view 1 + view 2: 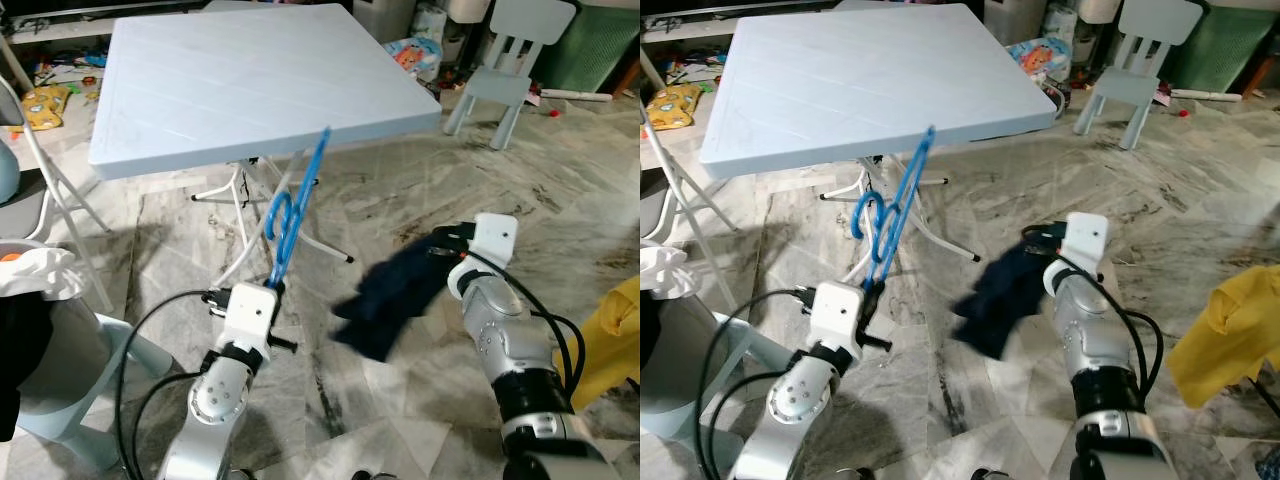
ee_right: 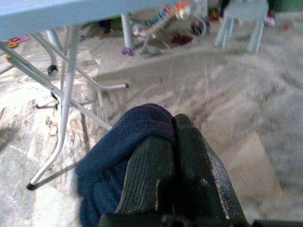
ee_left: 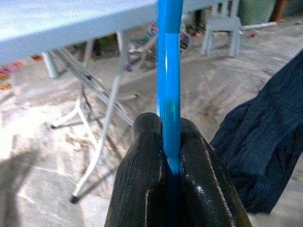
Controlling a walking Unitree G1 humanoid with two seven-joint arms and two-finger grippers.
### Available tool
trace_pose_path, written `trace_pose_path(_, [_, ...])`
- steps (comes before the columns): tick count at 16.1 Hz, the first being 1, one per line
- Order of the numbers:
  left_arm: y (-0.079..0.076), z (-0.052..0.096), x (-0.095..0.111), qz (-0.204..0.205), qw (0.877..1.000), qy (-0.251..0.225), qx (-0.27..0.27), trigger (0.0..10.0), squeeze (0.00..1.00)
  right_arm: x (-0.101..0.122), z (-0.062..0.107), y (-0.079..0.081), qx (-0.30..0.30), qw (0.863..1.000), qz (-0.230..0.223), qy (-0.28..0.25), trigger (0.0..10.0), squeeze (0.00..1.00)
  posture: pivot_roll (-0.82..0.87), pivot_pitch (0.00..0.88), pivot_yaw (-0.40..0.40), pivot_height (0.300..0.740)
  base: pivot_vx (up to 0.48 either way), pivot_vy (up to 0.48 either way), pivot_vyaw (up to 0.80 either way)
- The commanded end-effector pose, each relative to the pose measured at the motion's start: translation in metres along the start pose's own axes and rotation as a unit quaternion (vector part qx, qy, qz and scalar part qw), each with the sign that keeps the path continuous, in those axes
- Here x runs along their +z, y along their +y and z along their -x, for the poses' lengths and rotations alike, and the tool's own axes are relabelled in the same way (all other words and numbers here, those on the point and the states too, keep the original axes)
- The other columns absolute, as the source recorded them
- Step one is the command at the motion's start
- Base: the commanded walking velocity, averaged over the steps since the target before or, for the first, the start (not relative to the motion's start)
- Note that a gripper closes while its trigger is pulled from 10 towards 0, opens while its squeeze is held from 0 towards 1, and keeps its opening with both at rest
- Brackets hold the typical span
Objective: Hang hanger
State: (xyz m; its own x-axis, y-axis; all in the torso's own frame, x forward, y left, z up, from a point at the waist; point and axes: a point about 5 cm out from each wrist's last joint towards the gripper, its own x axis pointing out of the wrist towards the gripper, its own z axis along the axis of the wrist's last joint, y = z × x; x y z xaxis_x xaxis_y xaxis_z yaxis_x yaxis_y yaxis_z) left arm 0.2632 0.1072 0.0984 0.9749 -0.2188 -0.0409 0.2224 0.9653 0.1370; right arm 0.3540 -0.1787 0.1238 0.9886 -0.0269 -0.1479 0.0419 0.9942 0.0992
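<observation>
Left eye view: both arms raised over the marble floor (image 1: pixel 400 190), each holding something.

The left gripper (image 3: pixel 170 163) is clamped on the bright blue plastic hanger (image 1: pixel 295 212), which tilts up toward the edge of the pale blue folding surface (image 1: pixel 250 80). The right gripper (image 2: pixel 175 142) pinches a dark navy cloth garment (image 1: pixel 395 295) hanging beside it.

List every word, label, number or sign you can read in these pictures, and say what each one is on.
None can be read.
The colourful printed items on the floor behind the pale blue folding table carry graphics too small and blurred to read.
The blue plastic hanger, the dark navy cloth and both grippers show no lettering.
</observation>
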Motion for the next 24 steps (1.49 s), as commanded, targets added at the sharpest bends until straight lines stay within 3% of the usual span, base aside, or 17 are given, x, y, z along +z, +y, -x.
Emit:
trace_pose_path(1, [0.012, -0.003, 0.008, -0.005, 0.999, -0.017, 0.038, 10.0, 0.00, 0.007, 0.004, 0.010, 0.027, 0.999, 0.019, -0.025, 10.0, 0.00, 0.08, 0.082, -0.048, 0.740, 0.000, 0.000, 0.00])
trace_pose_path(2, [0.023, -0.004, 0.009, 0.015, 0.997, -0.016, 0.077, 10.0, 0.00, 0.008, 0.011, 0.023, 0.086, 0.995, -0.007, -0.048, 10.0, 0.00, 0.08, 0.078, -0.045, 0.740, 0.000, 0.000, 0.00])
trace_pose_path(4, [0.036, -0.001, 0.012, 0.018, 0.992, -0.022, 0.122, 10.0, 0.00, 0.009, 0.023, 0.038, 0.129, 0.989, -0.054, -0.053, 10.0, 0.00, 0.09, 0.060, -0.040, 0.740, 0.000, 0.000, 0.00])
trace_pose_path(5, [0.039, 0.002, 0.016, 0.014, 0.991, -0.029, 0.133, 10.0, 0.00, 0.011, 0.028, 0.043, 0.137, 0.988, -0.043, -0.064, 10.0, 0.00, 0.09, 0.055, -0.036, 0.740, 0.000, 0.000, 0.00])
trace_pose_path(6, [0.042, 0.008, 0.019, -0.001, 0.987, -0.033, 0.158, 10.0, 0.00, 0.019, 0.037, 0.045, 0.141, 0.984, -0.019, -0.107, 10.0, 0.00, 0.10, 0.038, -0.027, 0.740, 0.000, 0.000, 0.00])
trace_pose_path(7, [0.043, 0.009, 0.019, -0.001, 0.986, -0.031, 0.162, 10.0, 0.00, 0.019, 0.038, 0.045, 0.141, 0.983, -0.015, -0.113, 10.0, 0.00, 0.10, 0.035, -0.025, 0.740, 0.000, 0.000, 0.00])
trace_pose_path(8, [0.047, 0.025, 0.014, 0.014, 0.983, -0.016, 0.183, 10.0, 0.00, 0.025, 0.045, 0.036, 0.125, 0.983, -0.002, -0.137, 10.0, 0.00, 0.11, 0.028, -0.023, 0.740, 0.000, 0.000, 0.00])
trace_pose_path(12, [0.056, 0.050, -0.003, 0.033, 0.983, 0.020, 0.179, 10.0, 0.00, 0.015, 0.055, 0.022, 0.118, 0.985, 0.028, -0.120, 10.0, 0.00, 0.12, 0.044, -0.039, 0.740, 0.000, 0.000, 0.00])
trace_pose_path(14, [0.050, 0.049, -0.004, 0.034, 0.986, 0.021, 0.159, 10.0, 0.00, 0.018, 0.052, 0.027, 0.129, 0.982, 0.047, -0.129, 10.0, 0.00, 0.12, 0.049, -0.042, 0.740, 0.000, 0.000, 0.00])
trace_pose_path(18, [0.044, 0.042, 0.004, 0.046, 0.988, 0.005, 0.147, 10.0, 0.00, 0.024, 0.050, 0.032, 0.135, 0.981, 0.031, -0.137, 10.0, 0.00, 0.12, 0.026, -0.048, 0.740, 0.284, 0.000, 0.00])
trace_pose_path(21, [0.045, 0.037, 0.011, 0.040, 0.989, -0.011, 0.144, 10.0, 0.00, 0.027, 0.050, 0.039, 0.152, 0.977, 0.035, -0.143, 10.0, 0.00, 0.13, 0.043, -0.073, 0.740, 0.330, 0.000, 0.00])
trace_pose_path(22, [0.054, 0.035, 0.017, 0.047, 0.988, -0.012, 0.149, 10.0, 0.00, 0.028, 0.050, 0.042, 0.158, 0.977, 0.020, -0.141, 10.0, 0.00, 0.14, 0.063, -0.061, 0.740, 0.394, 0.000, 0.00])
trace_pose_path(24, [0.056, 0.033, 0.019, 0.027, 0.992, -0.014, 0.119, 10.0, 0.00, 0.021, 0.047, 0.043, 0.154, 0.980, 0.013, -0.128, 10.0, 0.00, 0.15, 0.060, -0.064, 0.740, 0.401, 0.000, 0.00])
